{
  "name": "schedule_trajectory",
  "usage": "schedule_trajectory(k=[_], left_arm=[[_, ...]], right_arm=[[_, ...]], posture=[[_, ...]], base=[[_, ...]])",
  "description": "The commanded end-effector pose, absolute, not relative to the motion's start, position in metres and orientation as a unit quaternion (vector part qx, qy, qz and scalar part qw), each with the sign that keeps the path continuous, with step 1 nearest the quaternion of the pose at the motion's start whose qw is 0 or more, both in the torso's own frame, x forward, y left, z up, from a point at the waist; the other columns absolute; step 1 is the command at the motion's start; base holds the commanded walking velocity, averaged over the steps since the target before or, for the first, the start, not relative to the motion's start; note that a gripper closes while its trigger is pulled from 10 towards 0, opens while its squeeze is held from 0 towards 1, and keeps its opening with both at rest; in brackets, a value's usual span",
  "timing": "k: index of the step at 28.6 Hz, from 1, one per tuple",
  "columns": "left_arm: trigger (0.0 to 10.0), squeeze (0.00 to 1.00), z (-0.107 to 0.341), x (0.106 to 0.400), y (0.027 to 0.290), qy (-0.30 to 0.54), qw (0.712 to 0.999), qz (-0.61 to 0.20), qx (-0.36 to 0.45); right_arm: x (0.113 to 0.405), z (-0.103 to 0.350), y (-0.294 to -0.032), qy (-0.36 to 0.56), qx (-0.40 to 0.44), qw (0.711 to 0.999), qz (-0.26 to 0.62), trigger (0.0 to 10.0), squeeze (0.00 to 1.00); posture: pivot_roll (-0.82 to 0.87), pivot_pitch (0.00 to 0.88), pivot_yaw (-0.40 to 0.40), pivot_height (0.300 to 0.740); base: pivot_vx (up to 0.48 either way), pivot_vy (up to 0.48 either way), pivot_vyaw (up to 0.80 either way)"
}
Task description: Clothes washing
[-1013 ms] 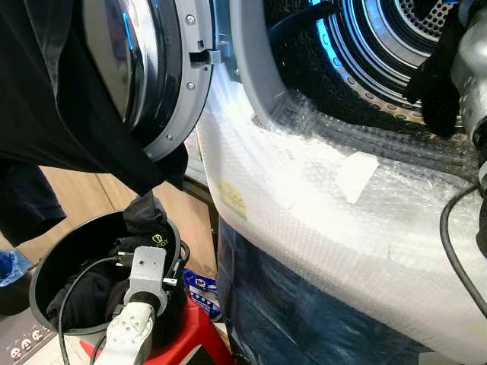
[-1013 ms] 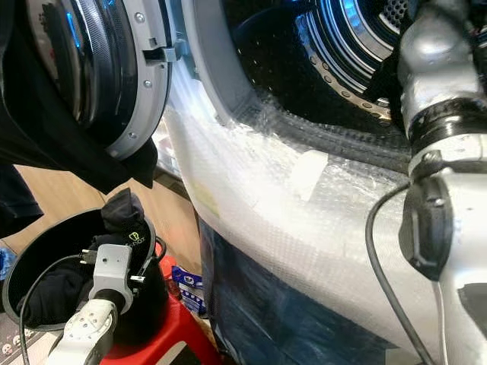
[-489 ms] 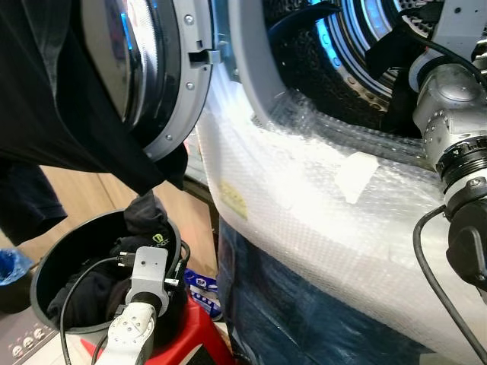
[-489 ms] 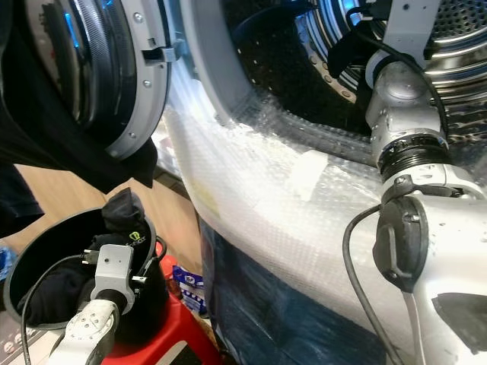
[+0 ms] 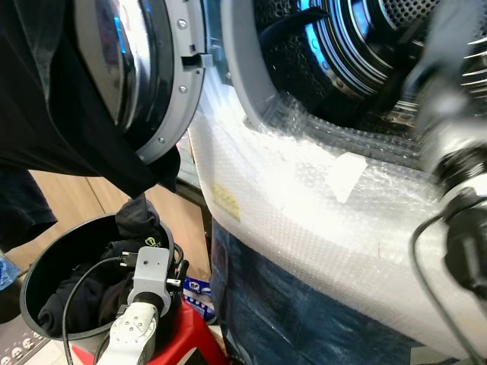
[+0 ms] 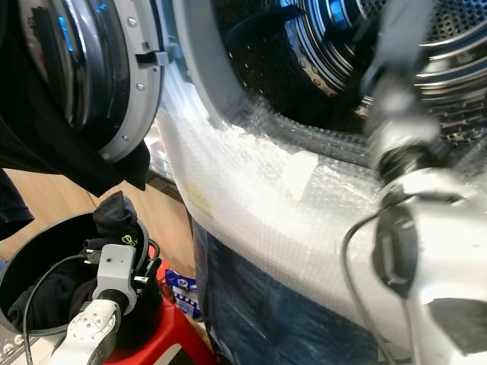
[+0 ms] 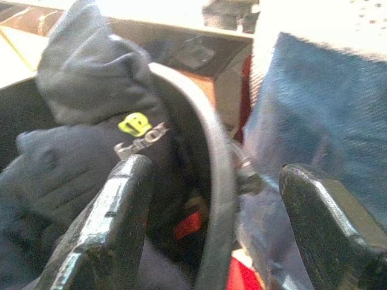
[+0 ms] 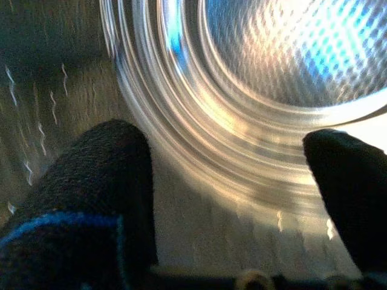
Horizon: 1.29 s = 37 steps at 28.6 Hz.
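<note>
At the lower left of the head view the left hand (image 7: pixel 208 235) hovers with its fingers spread wide astride the rim of the black bucket (image 5: pixel 46 262), which holds dark clothes (image 7: pixel 91 121). At the upper right the right hand (image 8: pixel 227 181), blurred, is also spread wide and empty, facing the steel drum (image 8: pixel 284 72) of the bubble-wrapped washing machine (image 5: pixel 304 205).

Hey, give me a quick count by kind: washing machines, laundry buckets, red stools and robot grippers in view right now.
Washing machine: 1
Black laundry bucket: 1
Red stool: 1
Robot grippers: 2, the left gripper open at the bucket's rim, the right gripper open, facing the drum
Total: 5
</note>
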State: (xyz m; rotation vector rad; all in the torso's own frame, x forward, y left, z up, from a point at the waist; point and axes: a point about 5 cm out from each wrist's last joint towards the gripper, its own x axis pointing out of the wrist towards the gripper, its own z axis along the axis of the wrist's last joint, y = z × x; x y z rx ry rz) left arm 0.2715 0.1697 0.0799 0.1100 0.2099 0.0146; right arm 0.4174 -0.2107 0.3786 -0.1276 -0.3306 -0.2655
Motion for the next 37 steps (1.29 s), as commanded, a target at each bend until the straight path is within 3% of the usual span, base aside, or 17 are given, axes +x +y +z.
schedule_trajectory(k=[1,6,15,17,19,20,21,29,37], left_arm=[[10.0,0.0,0.081,0.269,0.176,0.105,0.993,0.015,0.058],[10.0,0.0,0.081,0.268,0.176,0.106,0.993,0.019,0.057],[10.0,0.0,0.08,0.268,0.172,0.109,0.992,0.009,0.055],[10.0,0.0,0.08,0.268,0.173,0.109,0.992,0.009,0.056],[10.0,0.0,0.08,0.268,0.173,0.109,0.992,0.01,0.056],[10.0,0.0,0.08,0.268,0.173,0.109,0.992,0.012,0.056],[10.0,0.0,0.08,0.269,0.174,0.109,0.992,0.012,0.055],[10.0,0.0,0.079,0.269,0.17,0.11,0.992,0.006,0.054],[10.0,0.0,0.079,0.268,0.172,0.109,0.993,0.008,0.055]], right_arm=[[0.389,0.455,-0.221,-0.323,-0.019,0.931,-0.17,10.0,0.0],[0.377,0.472,-0.233,-0.358,0.01,0.914,-0.192,10.0,0.0],[0.409,0.407,-0.222,-0.197,-0.01,0.97,-0.141,10.0,0.0],[0.397,0.435,-0.227,-0.279,0.066,0.949,-0.132,10.0,0.0],[0.389,0.45,-0.232,-0.324,0.068,0.933,-0.143,10.0,0.0],[0.378,0.463,-0.242,-0.366,0.116,0.91,-0.155,10.0,0.0],[0.377,0.464,-0.249,-0.362,0.14,0.906,-0.169,10.0,0.0],[0.402,0.411,-0.244,-0.223,0.098,0.954,-0.176,10.0,0.0],[0.398,0.423,-0.233,-0.291,0.099,0.944,-0.12,10.0,0.0]], posture=[[0.17,0.029,0.04,0.74],[0.17,0.027,0.034,0.74],[0.16,0.027,0.043,0.74],[0.16,0.027,0.043,0.74],[0.16,0.03,0.04,0.74],[0.16,0.027,0.039,0.74],[0.16,0.028,0.04,0.74],[0.16,0.022,0.042,0.74],[0.16,0.006,0.037,0.74]], base=[[0.0,0.0,0.0],[0.0,0.0,0.0],[0.0,0.0,0.0],[0.0,0.0,0.0],[0.0,0.0,0.0],[0.0,0.0,0.0],[0.0,0.0,0.0],[0.0,0.0,0.0],[0.0,0.0,0.0]])
